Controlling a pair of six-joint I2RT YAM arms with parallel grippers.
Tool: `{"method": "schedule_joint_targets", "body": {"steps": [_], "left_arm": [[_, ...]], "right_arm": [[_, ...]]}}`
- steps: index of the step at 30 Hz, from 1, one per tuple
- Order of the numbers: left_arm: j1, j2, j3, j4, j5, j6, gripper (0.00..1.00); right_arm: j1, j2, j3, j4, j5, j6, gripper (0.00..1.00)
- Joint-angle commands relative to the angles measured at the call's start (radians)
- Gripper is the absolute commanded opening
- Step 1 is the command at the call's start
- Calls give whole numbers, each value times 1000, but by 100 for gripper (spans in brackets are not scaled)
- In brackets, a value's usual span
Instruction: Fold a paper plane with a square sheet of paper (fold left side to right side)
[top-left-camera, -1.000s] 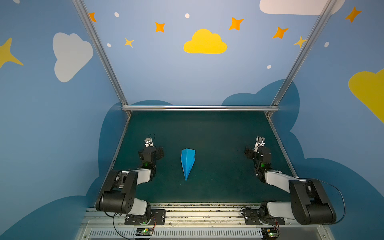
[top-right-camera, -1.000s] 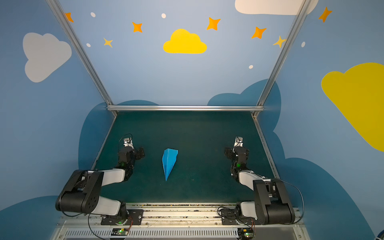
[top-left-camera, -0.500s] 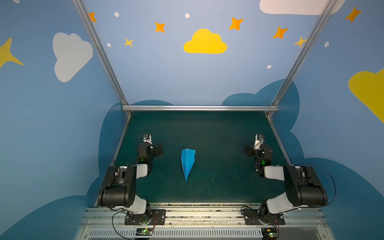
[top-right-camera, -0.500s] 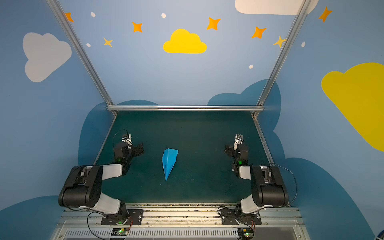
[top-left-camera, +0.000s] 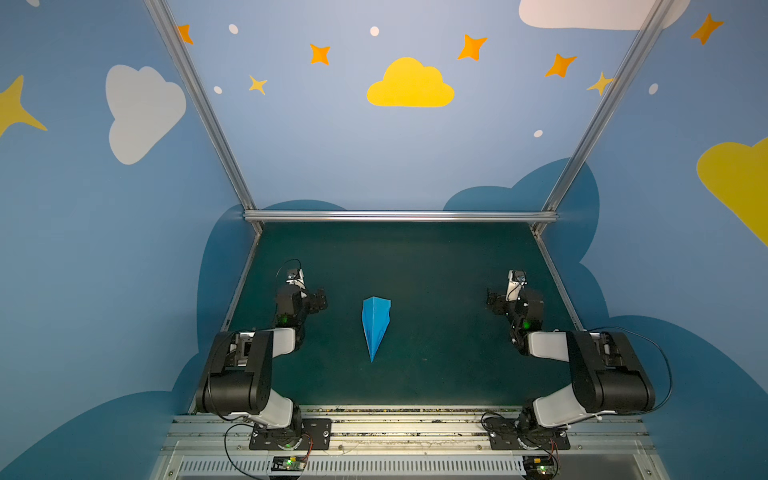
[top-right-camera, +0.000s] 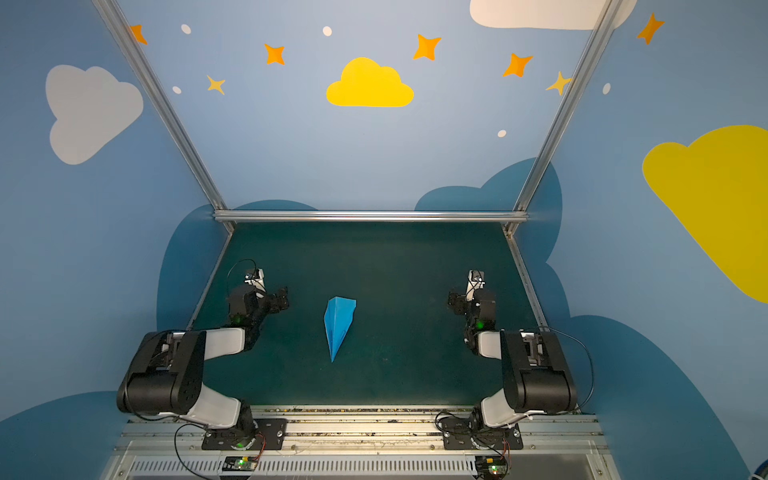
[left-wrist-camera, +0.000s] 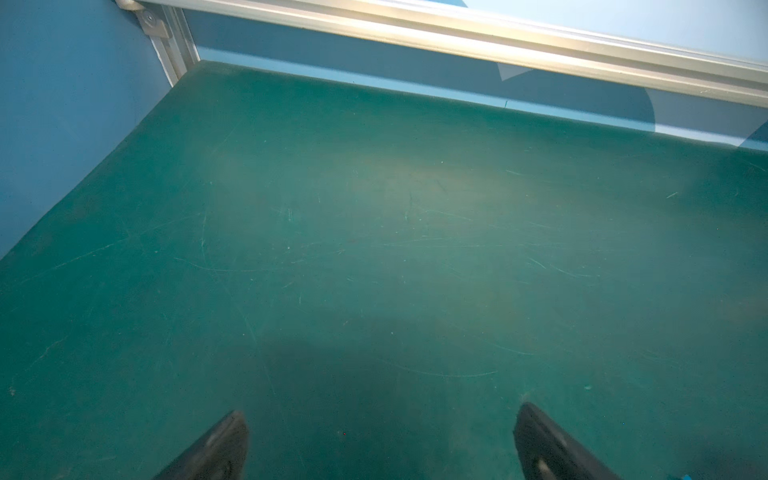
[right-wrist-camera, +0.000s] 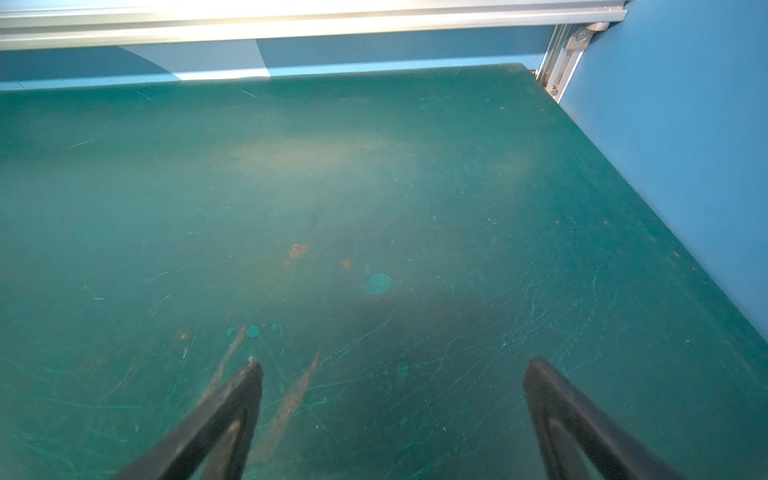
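Since a second ago, the right arm (top-left-camera: 606, 374) has pulled its elbow inward from the right edge of the surface (top-left-camera: 415, 257). The left arm (top-left-camera: 237, 374) has drawn its elbow up slightly. The left hand (top-left-camera: 319, 298) and right hand (top-left-camera: 493, 299) now sit a little farther back.

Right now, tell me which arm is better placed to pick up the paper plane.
Left. The left pincer, open, sits clearly nearer the paper plane than the right pincer, also open; both are apart from it.
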Motion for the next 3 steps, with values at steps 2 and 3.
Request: {"method": "schedule_joint_targets", "body": {"steps": [2, 3], "left_arm": [[1, -1, -2, -1, 5, -2, 100], [1, -5, -4, 3, 6, -1, 100]], "right_arm": [[2, -11, 6, -9, -14, -7, 97], [3, -16, 1, -7, -14, -7, 97]]}}
